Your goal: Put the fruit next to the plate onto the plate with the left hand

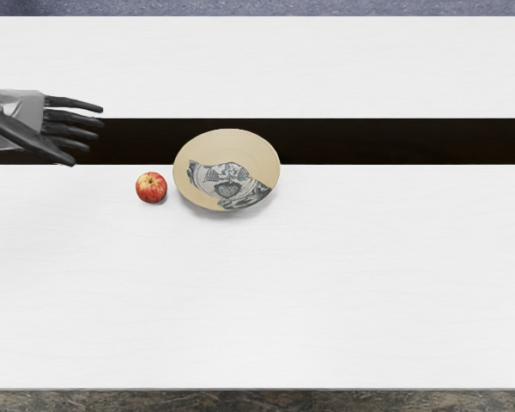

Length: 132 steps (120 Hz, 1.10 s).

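White matte table (343, 283) split by a dark band, then round tan plate (240, 154) with grey-black pattern on its lower part, dark glossy left hand (56, 129) at left edge, fingers spread and empty, small round red apple (151, 187) just left of plate, apart.

Apple (151, 187) beside plate (245, 151), unheld

I see a white table (326, 283), a black band (395, 142) crossing it, and mottled floor (257, 402) along its near edge.
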Each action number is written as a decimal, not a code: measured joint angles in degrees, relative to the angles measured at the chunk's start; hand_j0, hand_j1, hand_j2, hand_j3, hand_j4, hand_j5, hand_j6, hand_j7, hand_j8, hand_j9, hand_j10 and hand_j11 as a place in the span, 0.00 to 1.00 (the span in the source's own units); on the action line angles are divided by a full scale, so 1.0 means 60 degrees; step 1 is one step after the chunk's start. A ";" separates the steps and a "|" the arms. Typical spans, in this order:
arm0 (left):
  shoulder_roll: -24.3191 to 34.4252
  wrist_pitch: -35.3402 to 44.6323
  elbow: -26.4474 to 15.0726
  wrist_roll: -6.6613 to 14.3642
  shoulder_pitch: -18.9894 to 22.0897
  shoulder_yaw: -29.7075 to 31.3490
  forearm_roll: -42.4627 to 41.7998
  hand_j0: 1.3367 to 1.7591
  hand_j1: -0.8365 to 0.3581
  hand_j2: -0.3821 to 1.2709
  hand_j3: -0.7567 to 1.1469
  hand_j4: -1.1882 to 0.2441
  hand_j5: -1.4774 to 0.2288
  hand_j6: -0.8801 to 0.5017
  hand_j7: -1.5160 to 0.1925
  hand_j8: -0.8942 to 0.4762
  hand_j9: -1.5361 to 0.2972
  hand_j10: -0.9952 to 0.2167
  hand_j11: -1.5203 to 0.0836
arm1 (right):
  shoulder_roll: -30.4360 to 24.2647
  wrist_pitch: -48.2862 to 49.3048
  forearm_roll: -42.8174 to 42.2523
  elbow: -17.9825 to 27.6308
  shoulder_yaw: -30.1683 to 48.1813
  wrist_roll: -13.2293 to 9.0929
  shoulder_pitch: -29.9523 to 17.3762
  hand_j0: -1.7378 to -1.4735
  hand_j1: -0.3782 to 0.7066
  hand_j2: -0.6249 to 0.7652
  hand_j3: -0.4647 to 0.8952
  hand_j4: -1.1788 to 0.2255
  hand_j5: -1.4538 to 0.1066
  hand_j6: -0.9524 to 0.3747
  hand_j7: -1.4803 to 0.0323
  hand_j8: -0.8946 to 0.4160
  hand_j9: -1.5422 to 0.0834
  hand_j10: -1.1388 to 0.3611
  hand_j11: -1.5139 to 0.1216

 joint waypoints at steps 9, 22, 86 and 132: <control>-0.0014 0.0000 -0.0036 0.0015 -0.0030 -0.0002 0.0002 0.76 0.75 0.26 0.40 0.66 0.68 0.46 0.70 0.47 0.66 0.62 0.75 | 0.0000 0.0000 0.0005 0.0000 0.0018 0.0000 0.0000 0.30 0.07 0.44 0.34 0.81 0.90 0.69 0.95 0.66 0.92 0.74 0.90; -0.0115 0.0000 -0.0052 0.0024 -0.0213 0.0000 -0.0022 0.76 0.75 0.26 0.40 0.66 0.68 0.46 0.70 0.47 0.66 0.62 0.75 | 0.0000 0.0000 0.0008 0.0000 0.0036 0.0000 0.0005 0.30 0.07 0.44 0.34 0.81 0.90 0.69 0.95 0.66 0.92 0.74 0.90; -0.0103 0.4872 -0.3394 0.1783 -0.0325 0.0051 0.4392 0.76 0.75 0.26 0.40 0.66 0.68 0.46 0.70 0.47 0.66 0.62 0.75 | 0.0000 0.0000 0.0010 0.0000 0.0054 0.0000 0.0007 0.30 0.07 0.44 0.34 0.81 0.90 0.69 0.95 0.66 0.92 0.74 0.90; -0.2292 0.9593 -0.3499 0.2018 -0.2655 0.3920 0.4997 0.76 0.75 0.26 0.40 0.66 0.68 0.46 0.70 0.47 0.66 0.62 0.75 | 0.0000 0.0001 0.0010 0.0000 0.0058 0.0000 0.0014 0.30 0.07 0.44 0.34 0.81 0.90 0.69 0.95 0.66 0.92 0.74 0.90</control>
